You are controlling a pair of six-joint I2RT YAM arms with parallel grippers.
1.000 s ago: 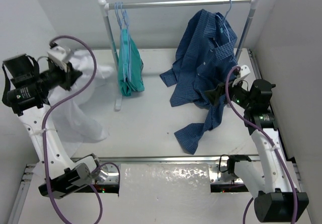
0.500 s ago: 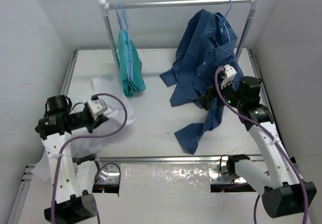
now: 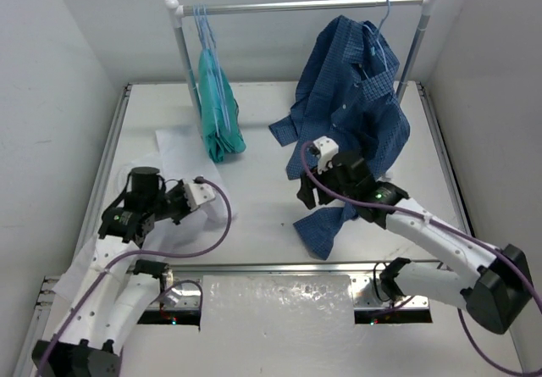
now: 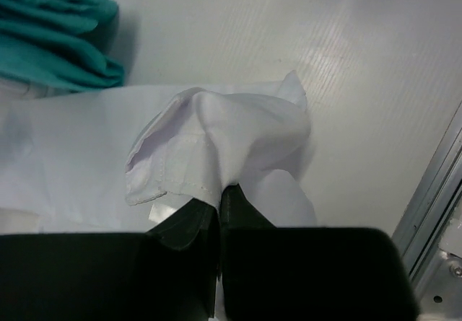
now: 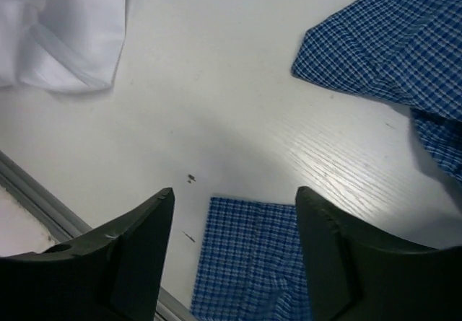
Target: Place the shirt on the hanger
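Observation:
The white shirt (image 3: 179,146) lies crumpled on the left of the table, trailing toward the near left edge. My left gripper (image 3: 207,201) is shut on a fold of its hem; in the left wrist view the shirt (image 4: 216,130) bunches up right above the closed gripper (image 4: 219,200). Thin pale-blue wire hangers (image 3: 203,25) hang at the left end of the rail. My right gripper (image 3: 303,195) is open and empty over the table's middle. In the right wrist view the gripper (image 5: 234,191) hovers above a checked cuff, with the white shirt (image 5: 65,32) at top left.
A teal-green garment (image 3: 218,114) hangs from the left hangers. A dark blue checked shirt (image 3: 347,97) hangs at the right of the rail (image 3: 296,6), its sleeve (image 5: 253,256) lying on the table under my right gripper. A metal strip (image 4: 433,198) borders the near edge.
My left arm has swung down from the far left wall to the near left of the table, pulling the white shirt along. My right arm has moved left, from the right side to the table's middle.

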